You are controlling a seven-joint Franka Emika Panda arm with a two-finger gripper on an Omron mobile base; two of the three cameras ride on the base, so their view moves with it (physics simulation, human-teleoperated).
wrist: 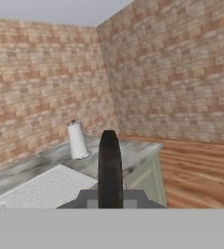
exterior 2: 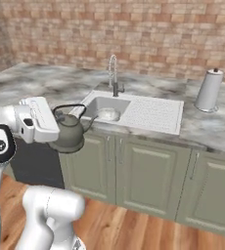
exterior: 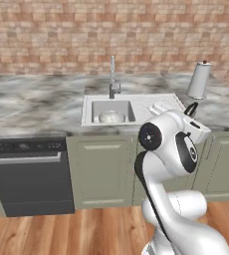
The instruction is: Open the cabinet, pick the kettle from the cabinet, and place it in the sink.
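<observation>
— Where is the kettle (exterior 2: pixel 69 131) hanging?
— In front of the marble desk (exterior 2: pixel 46 85), left of the sink (exterior 2: pixel 134 112); the gripper (exterior 2: pixel 56 118) is clasping its thin dark arched handle.
— And its body?
— Squat, dull grey metal, dome-shaped, spout pointing towards the ribbed drainboard.

A dull grey, dome-shaped metal kettle (exterior 2: pixel 68 134) carries a thin black arched handle, and the light-grey rectangular sink (exterior 2: pixel 134 113) has a finely speckled draining board and a chrome tap (exterior 2: pixel 114 74). The counter (exterior: pixel 32 102) is grey-and-white veined marble, the low raised-panel cupboards (exterior 2: pixel 148 178) sage green, the dishwasher (exterior: pixel 29 174) black with a silver bar. Behind stands a wall (exterior: pixel 111 35) of tan and reddish brick, with a white paper-towel roll (exterior 2: pixel 208 91) and an orange-brown plank floor (exterior: pixel 61 231)
</observation>
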